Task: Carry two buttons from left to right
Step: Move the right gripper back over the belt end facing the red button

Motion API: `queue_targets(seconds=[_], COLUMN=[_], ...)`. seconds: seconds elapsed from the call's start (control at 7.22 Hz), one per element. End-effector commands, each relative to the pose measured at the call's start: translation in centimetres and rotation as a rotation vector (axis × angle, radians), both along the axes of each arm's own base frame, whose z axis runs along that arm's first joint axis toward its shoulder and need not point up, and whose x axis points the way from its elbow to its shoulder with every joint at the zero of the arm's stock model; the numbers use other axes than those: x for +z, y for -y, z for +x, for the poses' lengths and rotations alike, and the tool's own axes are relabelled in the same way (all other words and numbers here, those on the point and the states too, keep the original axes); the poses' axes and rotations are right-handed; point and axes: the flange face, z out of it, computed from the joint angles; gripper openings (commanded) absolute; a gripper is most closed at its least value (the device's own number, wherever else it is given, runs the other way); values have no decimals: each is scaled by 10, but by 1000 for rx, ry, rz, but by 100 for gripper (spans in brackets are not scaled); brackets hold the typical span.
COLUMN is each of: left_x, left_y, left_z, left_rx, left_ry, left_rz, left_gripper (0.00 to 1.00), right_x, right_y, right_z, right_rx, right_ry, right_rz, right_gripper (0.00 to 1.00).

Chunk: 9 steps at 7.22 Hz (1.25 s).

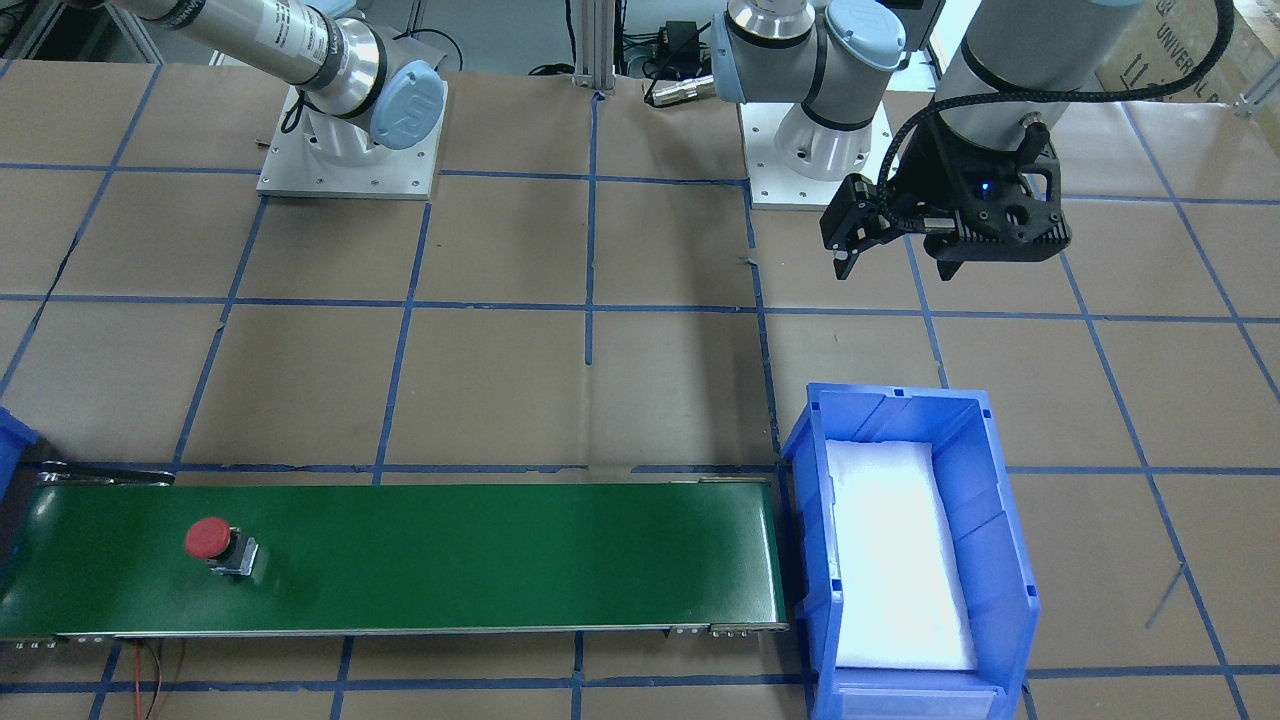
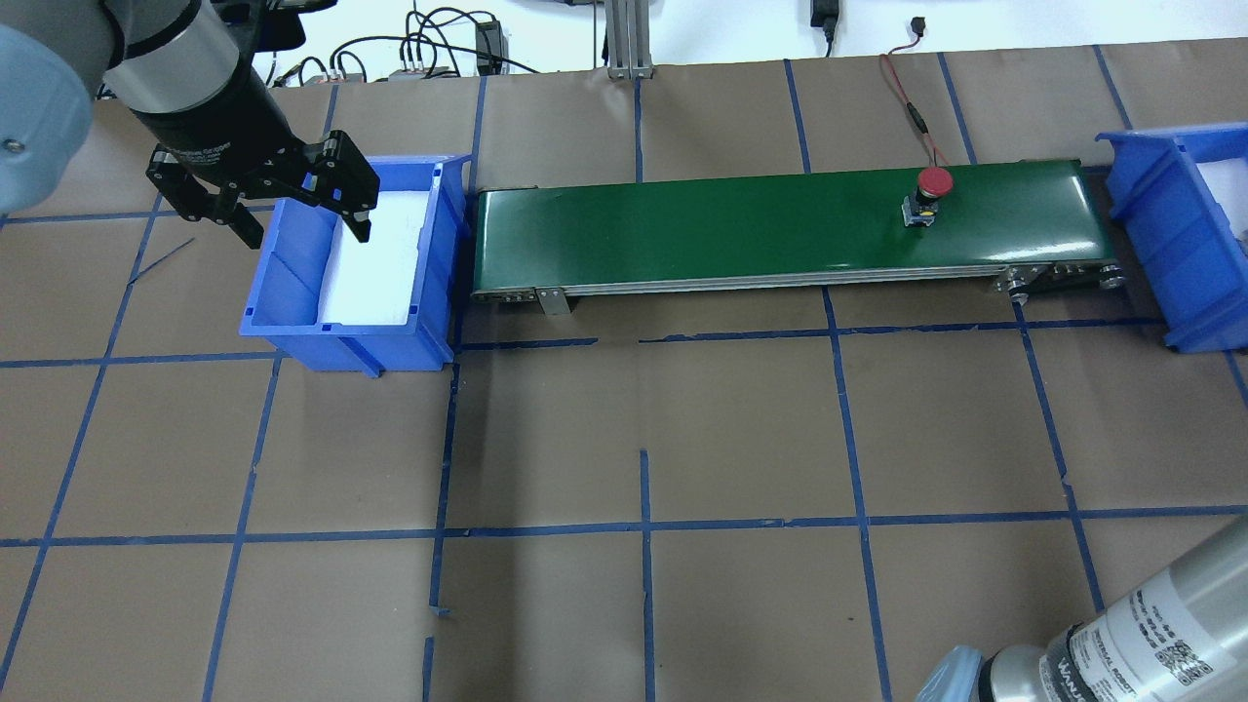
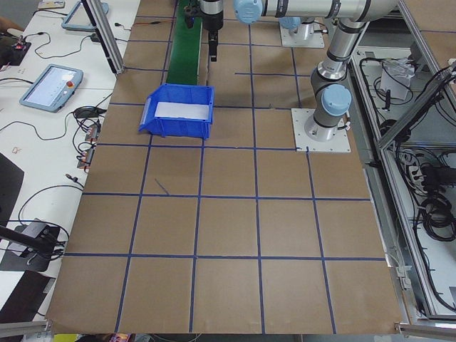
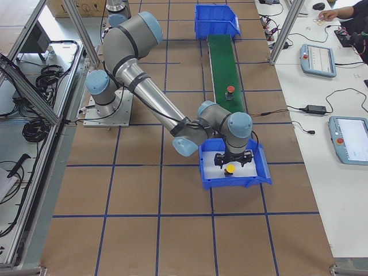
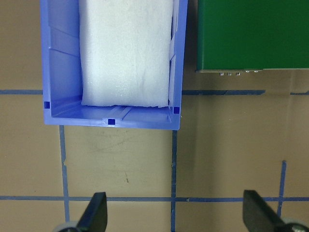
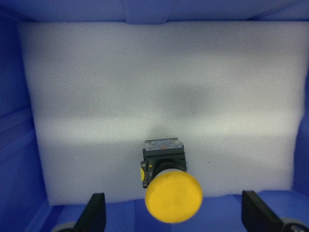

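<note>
The red button (image 2: 926,190) stands on the green conveyor belt (image 2: 731,229) near its right end; it also shows in the front view (image 1: 215,545). The yellow button (image 6: 173,195) lies on white foam inside the right blue bin (image 4: 261,167). My right gripper (image 6: 173,205) is open, low over this bin, its fingers (image 6: 96,208) wide on either side of the yellow button and not touching it. My left gripper (image 2: 304,232) is open and empty, held high on the robot's side of the left blue bin (image 2: 292,283).
The left bin (image 1: 1000,560) holds only a white foam pad (image 5: 125,53) and sits against the belt's left end. The right bin (image 2: 1170,195) sits at the belt's right end. A red wire (image 2: 902,93) runs behind the belt. Operators' pendants lie beside the table.
</note>
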Motion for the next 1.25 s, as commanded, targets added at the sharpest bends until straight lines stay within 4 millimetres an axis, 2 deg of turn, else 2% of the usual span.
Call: queue_targets(seconds=[0.0, 0.14, 0.28, 0.42, 0.55, 0.69, 1.11], left_x=[1, 1, 0, 0, 1, 1, 0], left_y=[0, 0, 0, 0, 0, 0, 0], left_z=[0, 0, 0, 0, 1, 0, 0], left_rx=[1, 1, 1, 1, 1, -1, -1], left_ry=[-2, -2, 0, 0, 7, 7, 7], left_rz=[-1, -1, 0, 0, -1, -1, 1], left_gripper=[100, 100, 100, 100, 100, 100, 100], right_x=[43, 41, 35, 26, 1, 4, -17], right_y=[34, 55, 66, 73, 63, 56, 56], right_z=[113, 175, 231, 267, 273, 276, 283], right_rx=[145, 165, 163, 124, 56, -5, -138], right_ry=[17, 26, 35, 49, 89, 97, 180], right_rz=[9, 19, 31, 41, 79, 80, 83], right_gripper=[100, 100, 100, 100, 100, 100, 100])
